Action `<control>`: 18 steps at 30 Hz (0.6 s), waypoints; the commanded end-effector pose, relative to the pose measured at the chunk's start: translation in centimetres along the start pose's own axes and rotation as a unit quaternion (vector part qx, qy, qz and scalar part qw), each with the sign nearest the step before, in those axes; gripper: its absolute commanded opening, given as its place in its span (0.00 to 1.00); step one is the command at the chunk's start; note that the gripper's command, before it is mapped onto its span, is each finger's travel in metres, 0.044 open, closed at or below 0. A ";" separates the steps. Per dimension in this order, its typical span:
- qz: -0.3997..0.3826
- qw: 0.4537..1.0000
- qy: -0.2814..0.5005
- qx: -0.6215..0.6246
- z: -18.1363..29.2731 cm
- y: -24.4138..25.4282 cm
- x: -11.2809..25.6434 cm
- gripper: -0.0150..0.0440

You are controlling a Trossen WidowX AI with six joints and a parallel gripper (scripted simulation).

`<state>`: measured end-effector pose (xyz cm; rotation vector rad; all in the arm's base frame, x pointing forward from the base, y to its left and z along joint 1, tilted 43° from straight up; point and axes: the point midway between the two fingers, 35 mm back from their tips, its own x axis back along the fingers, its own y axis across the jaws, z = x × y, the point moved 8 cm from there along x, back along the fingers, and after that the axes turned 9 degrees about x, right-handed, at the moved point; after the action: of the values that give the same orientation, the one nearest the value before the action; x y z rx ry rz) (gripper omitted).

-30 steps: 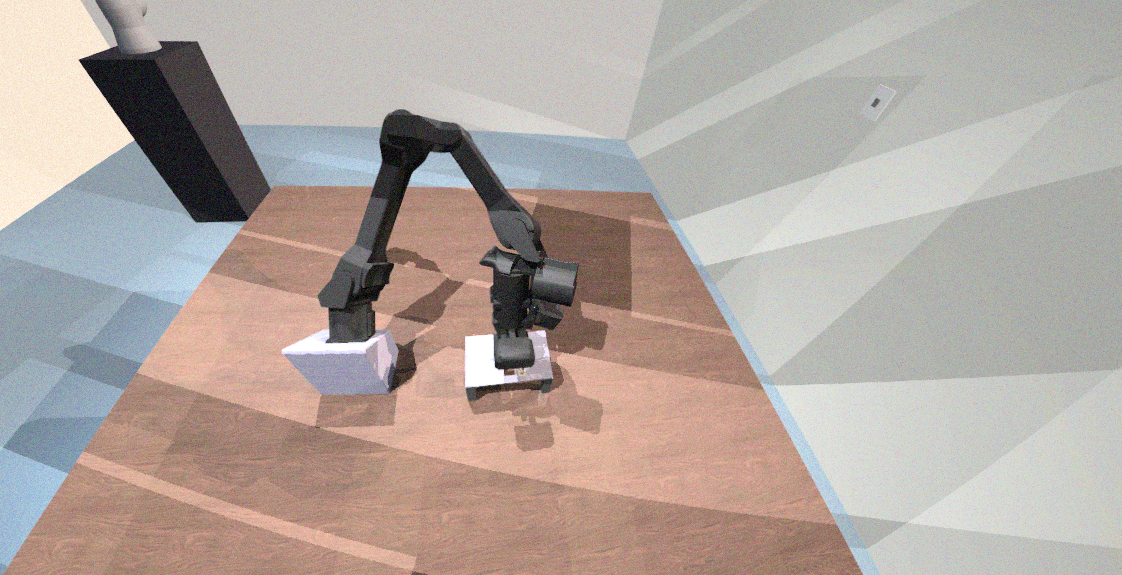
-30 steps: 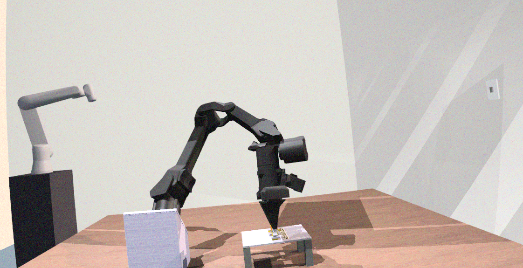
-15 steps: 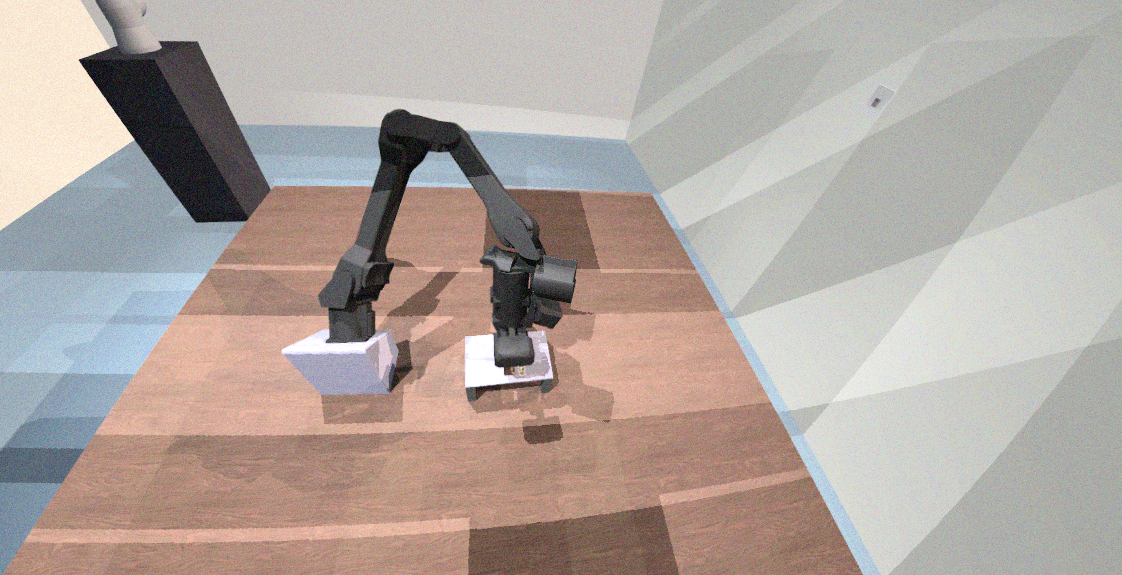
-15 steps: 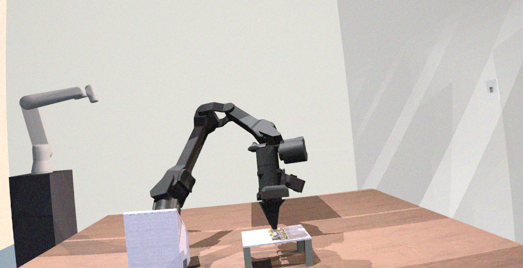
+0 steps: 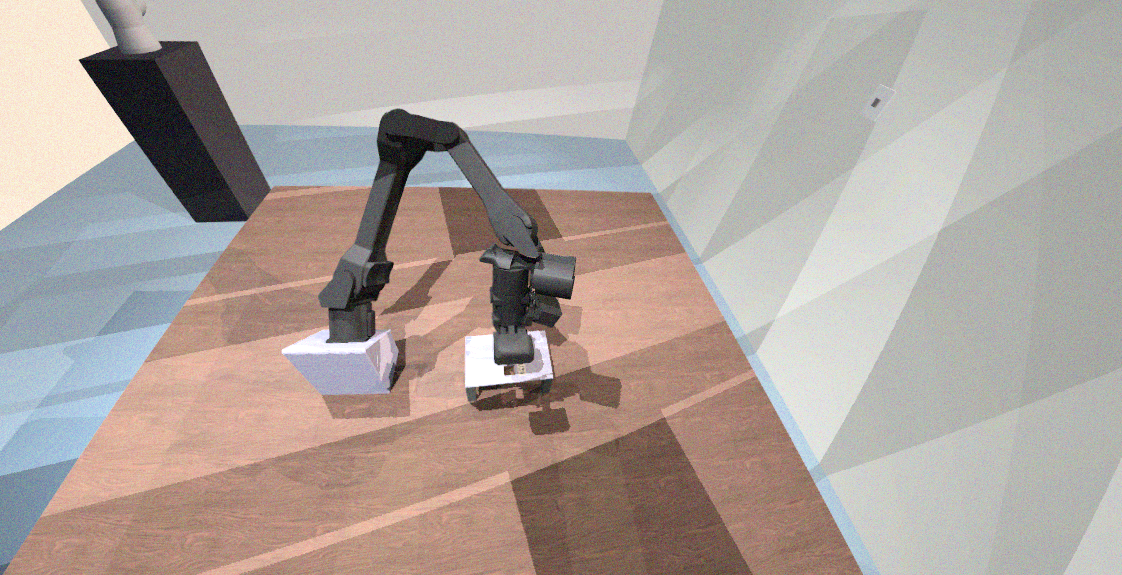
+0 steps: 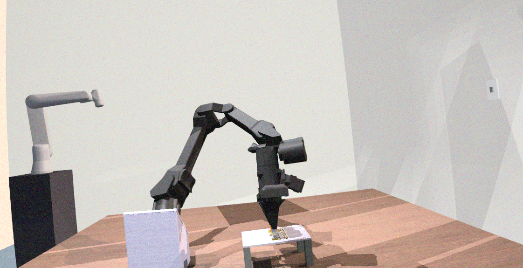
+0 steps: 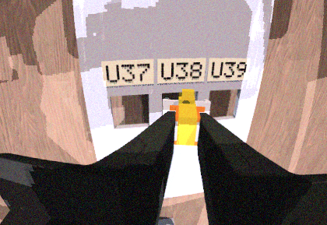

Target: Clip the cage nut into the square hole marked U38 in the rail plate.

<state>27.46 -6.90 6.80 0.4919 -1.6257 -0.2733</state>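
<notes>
We have gripper [image 5: 514,366] [image 6: 274,228] [image 7: 186,120] clamped on cage nut [image 6: 271,230] [image 7: 187,113]; nut at U38 hole [image 7: 168,96], partly covering it; we cannot tell seating.

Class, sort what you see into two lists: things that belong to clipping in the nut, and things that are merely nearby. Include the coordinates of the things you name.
Part of the job:
- black robot arm [image 5: 391,202] [image 6: 190,148]
- gripper [image 6: 274,228] [image 7: 186,120]
- cage nut [image 7: 187,113]
- rail plate [image 5: 480,366] [image 6: 254,237] [image 7: 187,174]
- U38 label [image 7: 181,71]

Merely nearby:
- pale robot arm [image 5: 129,25] [image 6: 58,99]
- black pedestal [image 5: 168,123] [image 6: 29,207]
- wall switch [image 5: 880,101] [image 6: 492,89]
</notes>
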 end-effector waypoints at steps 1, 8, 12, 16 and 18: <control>0.007 1.000 0.000 -0.001 0.0 0.1 0.0 0.31; 0.012 1.000 0.001 -0.002 0.0 0.3 0.0 0.31; 0.016 1.000 0.002 -0.002 0.0 0.4 0.0 0.31; 0.019 1.000 0.002 -0.002 0.0 0.5 0.0 0.31; 0.022 1.000 0.003 -0.002 -0.1 0.5 0.0 0.31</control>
<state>27.46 -6.46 6.99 0.4656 -1.6269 -0.2483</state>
